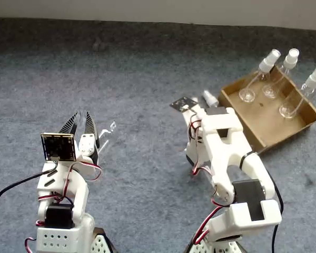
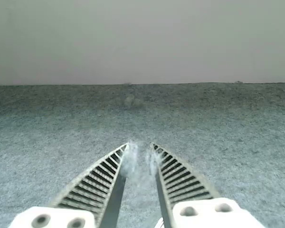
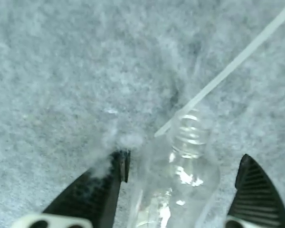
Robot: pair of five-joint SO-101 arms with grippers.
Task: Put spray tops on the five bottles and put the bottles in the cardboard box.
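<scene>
The right gripper [image 3: 186, 159] hangs low over the grey tabletop [image 1: 147, 68] with its jaws spread wide. A clear bottle [image 3: 183, 183] with no top lies between them. Its threaded neck points away from the wrist. One jaw is just beside the bottle's shoulder, and the other stands apart from it. A thin pale tube [image 3: 237, 59] runs slantwise across the tabletop, with one end right by the bottle's open mouth; whether it enters the mouth cannot be told.

From above, the right arm [image 1: 226, 153] stretches toward the cardboard box [image 1: 263, 126], and a white spray top [image 1: 209, 97] lies just ahead of it, near the box's closest corner. Three bottles with white spray tops [image 1: 278, 76] lie side by side in the box, their tops resting on its far rim.

The left gripper [image 2: 140, 146] is well apart from all this, on the other side of the tabletop. Its jaws are slightly parted and hold nothing. A faint clear shape [image 1: 108, 134] lies just beside them, too dim to identify.
</scene>
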